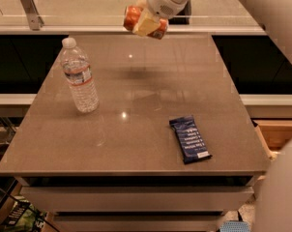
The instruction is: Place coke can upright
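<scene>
The coke can was held, tilted, clamped in the tool above the table's 12 o'clock edge. A water bottle was seen at 9 o'clock, a blue packet at 4.

Above glossy table, gripper clasps metal coke can

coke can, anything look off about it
The coke can is tipped sideways, not upright, held in the gripper above the far edge of the table. The water bottle stands upright, the blue bar lies flat; nothing spilled.
</scene>
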{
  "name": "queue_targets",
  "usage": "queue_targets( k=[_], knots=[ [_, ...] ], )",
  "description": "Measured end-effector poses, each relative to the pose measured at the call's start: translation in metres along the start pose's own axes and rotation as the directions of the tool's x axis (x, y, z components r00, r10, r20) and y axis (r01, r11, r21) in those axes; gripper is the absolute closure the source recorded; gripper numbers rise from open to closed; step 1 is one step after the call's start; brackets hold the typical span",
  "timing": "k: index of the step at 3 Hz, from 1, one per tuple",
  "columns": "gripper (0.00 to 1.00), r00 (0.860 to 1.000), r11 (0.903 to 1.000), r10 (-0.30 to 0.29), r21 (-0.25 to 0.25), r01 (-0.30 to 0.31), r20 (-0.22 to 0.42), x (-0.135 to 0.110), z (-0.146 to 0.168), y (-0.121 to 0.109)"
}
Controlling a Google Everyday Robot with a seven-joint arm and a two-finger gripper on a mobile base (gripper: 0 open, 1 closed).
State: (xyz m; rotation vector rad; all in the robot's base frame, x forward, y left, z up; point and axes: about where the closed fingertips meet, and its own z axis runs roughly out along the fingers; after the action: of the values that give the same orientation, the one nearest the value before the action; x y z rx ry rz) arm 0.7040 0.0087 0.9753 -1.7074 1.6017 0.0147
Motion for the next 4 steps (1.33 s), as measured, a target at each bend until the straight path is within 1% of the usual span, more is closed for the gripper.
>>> queue_targets(
  k=[1,2,3,4],
  knots=[
    [1.00,0.997,0.9998,0.015,0.013,-0.016,0.080,0.018,0.016,0.023],
    [1.00,0.997,0.9998,0.015,0.013,-0.016,0.080,0.018,0.016,0.023],
    [1.00,0.994,1.0000,0.003,0.008,-0.004,0.110,0.014,0.005,0.024],
    [1.00,0.989,0.9999,0.004,0.010,-0.005,0.148,0.014,-0.009,0.023]
  ],
)
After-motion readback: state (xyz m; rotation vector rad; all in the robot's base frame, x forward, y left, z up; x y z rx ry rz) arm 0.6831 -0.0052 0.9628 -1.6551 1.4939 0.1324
